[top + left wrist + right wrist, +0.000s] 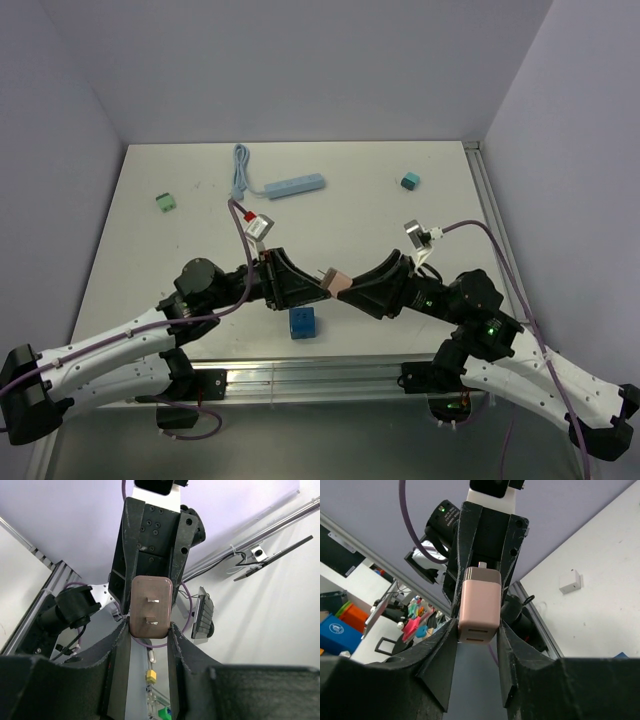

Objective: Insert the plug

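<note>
A pink two-prong plug (337, 282) hangs above the table's near middle, between both grippers. Its prongs point left. My left gripper (323, 286) closes on its prong end, and my right gripper (350, 288) closes on its back end. In the left wrist view the plug face (151, 595) with its two prongs sits between my left gripper's (149, 630) fingertips. In the right wrist view the plug body (480, 600), two slots facing the camera, sits between my right gripper's (477, 630) fingertips. The light blue power strip (295, 186) lies at the back of the table.
The strip's cable (240, 165) runs to the back left. A green block (166, 202) lies at the left and a teal block (409, 181) at the back right. A blue cube (302, 322) stands just below the grippers, near the front edge.
</note>
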`<state>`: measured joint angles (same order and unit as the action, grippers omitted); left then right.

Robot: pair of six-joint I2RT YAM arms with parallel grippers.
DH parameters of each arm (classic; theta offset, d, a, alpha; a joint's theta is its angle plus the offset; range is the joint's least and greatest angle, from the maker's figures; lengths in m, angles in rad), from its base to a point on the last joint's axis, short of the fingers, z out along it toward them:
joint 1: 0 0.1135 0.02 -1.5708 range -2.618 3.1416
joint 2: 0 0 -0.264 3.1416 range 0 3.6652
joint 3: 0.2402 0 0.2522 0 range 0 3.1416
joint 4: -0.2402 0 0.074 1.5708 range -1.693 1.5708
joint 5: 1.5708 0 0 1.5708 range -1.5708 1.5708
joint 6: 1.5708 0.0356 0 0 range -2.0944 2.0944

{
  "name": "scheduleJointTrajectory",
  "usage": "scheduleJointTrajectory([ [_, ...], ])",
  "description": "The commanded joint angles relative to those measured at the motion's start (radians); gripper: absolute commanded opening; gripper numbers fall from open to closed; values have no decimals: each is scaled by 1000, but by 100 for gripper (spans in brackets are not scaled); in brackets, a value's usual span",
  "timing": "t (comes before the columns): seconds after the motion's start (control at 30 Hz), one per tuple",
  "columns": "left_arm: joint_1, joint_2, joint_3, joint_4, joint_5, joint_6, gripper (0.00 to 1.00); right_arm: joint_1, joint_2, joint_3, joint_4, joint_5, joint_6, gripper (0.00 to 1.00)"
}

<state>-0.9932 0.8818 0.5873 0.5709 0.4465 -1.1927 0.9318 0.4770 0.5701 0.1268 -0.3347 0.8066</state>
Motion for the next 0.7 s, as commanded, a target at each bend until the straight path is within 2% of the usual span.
scheduleJointTrajectory([
  [0.0,2,-14,-3,78,-6,-18,0,6,26,14,85,-13,5,41],
  [0.1,2,-7,-1,69,-5,-10,0,4,37,19,83,2,17,21],
  [0.13,2,-3,2,58,-8,-7,0,5,37,27,74,9,22,3],
  [0.17,2,0,3,43,-17,-1,0,4,43,34,60,16,23,0],
  [0.2,2,-6,14,-21,-29,21,3,4,48,43,27,28,23,0],
  [0.23,2,-12,22,-64,-44,34,10,4,51,65,4,39,20,0],
  [0.27,2,-20,28,-106,-92,50,28,4,58,80,-27,54,16,0],
  [0.33,2,-56,31,-220,-142,88,50,4,61,123,-122,110,2,0],
  [0.37,2,-72,31,-270,-173,103,70,4,72,141,-175,131,-3,0],
  [0.4,4,-105,39,-358,-240,126,76,4,77,180,-264,157,-9,0],
  [0.47,4,-142,42,-448,-302,148,85,4,113,230,-358,213,-14,0],
  [0.5,4,-186,42,-483,-366,163,87,4,132,281,-444,218,-17,0],
  [0.67,4,-342,39,-759,-583,186,88,4,305,445,-686,189,-26,0],
])
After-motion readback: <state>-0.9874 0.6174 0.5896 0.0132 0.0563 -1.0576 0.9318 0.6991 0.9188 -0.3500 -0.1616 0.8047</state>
